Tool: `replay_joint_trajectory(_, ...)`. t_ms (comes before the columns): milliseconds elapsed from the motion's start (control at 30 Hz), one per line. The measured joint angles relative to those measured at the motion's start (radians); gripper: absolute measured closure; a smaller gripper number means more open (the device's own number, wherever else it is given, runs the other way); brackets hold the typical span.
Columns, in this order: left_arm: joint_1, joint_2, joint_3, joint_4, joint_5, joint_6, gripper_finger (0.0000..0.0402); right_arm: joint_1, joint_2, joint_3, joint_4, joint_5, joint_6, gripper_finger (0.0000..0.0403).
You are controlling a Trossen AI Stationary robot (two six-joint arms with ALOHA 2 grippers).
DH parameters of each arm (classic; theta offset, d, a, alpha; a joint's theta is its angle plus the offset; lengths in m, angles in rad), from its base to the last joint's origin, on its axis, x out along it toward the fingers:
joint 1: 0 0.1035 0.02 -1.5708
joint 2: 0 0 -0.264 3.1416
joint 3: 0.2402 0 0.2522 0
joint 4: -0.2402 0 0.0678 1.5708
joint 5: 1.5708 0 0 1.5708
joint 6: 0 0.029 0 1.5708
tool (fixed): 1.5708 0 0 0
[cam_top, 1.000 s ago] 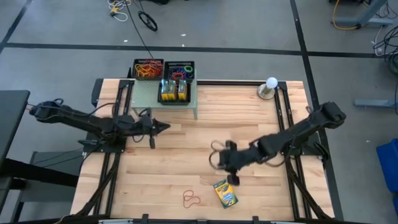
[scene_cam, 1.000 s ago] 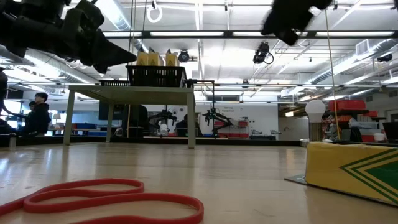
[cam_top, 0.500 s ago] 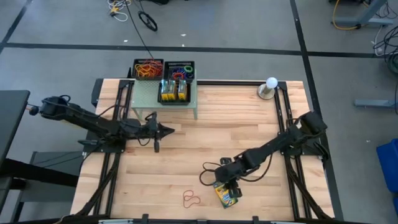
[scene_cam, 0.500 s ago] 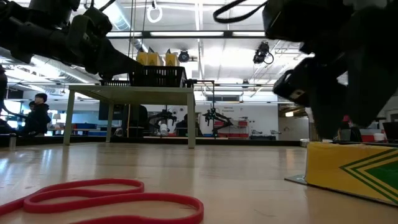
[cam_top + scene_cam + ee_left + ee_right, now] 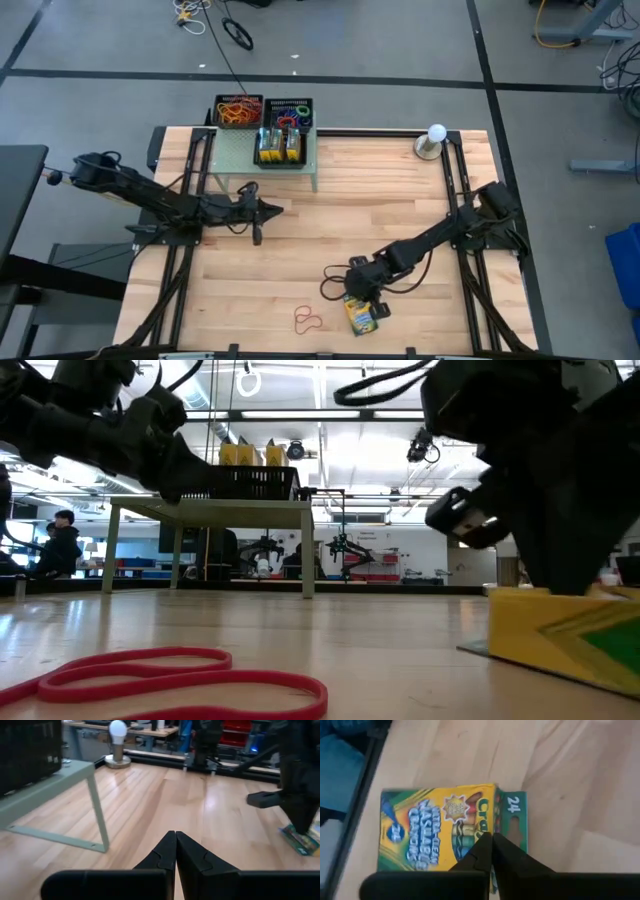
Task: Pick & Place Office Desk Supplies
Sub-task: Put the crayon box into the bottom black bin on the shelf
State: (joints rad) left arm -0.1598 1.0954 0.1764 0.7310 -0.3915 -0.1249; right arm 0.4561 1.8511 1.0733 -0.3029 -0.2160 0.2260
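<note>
The right gripper's (image 5: 490, 851) fingers were pressed together, their tips over the top edge of the crayon box (image 5: 440, 827) without pinching it. The box lay flat on the surface (image 5: 400, 210), yellow on its face with blue lettering, a row of crayon tips printed near one end, and a green flap marked "24". In the high view the box (image 5: 362, 314) sat at lower centre of the frame, tilted, with the right gripper (image 5: 357, 289) just above it. A red band (image 5: 307, 320) lay just left of the box, apart from it; in the low view it filled the lower left.

The left gripper (image 5: 175, 845) had its fingers shut on nothing, hanging over bare wood left of centre in the high view, near the shelf (image 5: 240, 152). The shelf carried black trays (image 5: 240, 110) of bands and more boxes.
</note>
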Motion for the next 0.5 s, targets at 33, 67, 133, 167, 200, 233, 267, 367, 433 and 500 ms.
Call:
replay_joint_trajectory(33,0.0,0.005,0.0,0.003,-0.007,-0.009,0.0387,0.0,-0.005,0.0,-0.002,0.012,-0.009,0.0391)
replay_joint_trajectory(67,0.0,0.009,0.0,0.005,-0.009,-0.018,0.0387,0.001,-0.011,0.0,-0.008,0.033,-0.018,0.0394)
replay_joint_trajectory(133,0.0,0.016,0.0,0.004,-0.009,-0.028,0.0387,0.0,-0.03,0.0,-0.022,0.064,-0.024,0.0388)
replay_joint_trajectory(167,0.0,0.015,0.0,0.003,-0.009,-0.034,0.0387,0.0,-0.048,0.0,-0.037,0.088,-0.029,0.0387)
replay_joint_trajectory(200,-0.001,0.015,0.0,0.006,-0.008,-0.043,0.0387,0.0,-0.067,0.0,-0.042,0.117,-0.035,0.0389)
replay_joint_trajectory(233,-0.003,0.015,0.0,0.007,-0.009,-0.048,0.0387,0.0,-0.089,0.001,-0.051,0.155,-0.051,0.0393)
replay_joint_trajectory(267,-0.004,0.015,0.0,0.008,-0.009,-0.048,0.0387,0.0,-0.111,0.001,-0.069,0.201,-0.073,0.0396)
replay_joint_trajectory(367,-0.004,0.015,0.0,0.047,-0.018,-0.05,0.0387,-0.002,-0.178,0.001,-0.09,0.368,-0.167,0.0397)
replay_joint_trajectory(433,-0.004,0.02,0.0,0.083,-0.028,-0.05,0.0386,-0.006,-0.212,0.001,-0.087,0.506,-0.266,0.0397)
replay_joint_trajectory(500,-0.004,0.021,0.0,0.101,-0.025,-0.05,0.0383,-0.017,-0.223,0.001,-0.064,0.652,-0.407,0.0399)
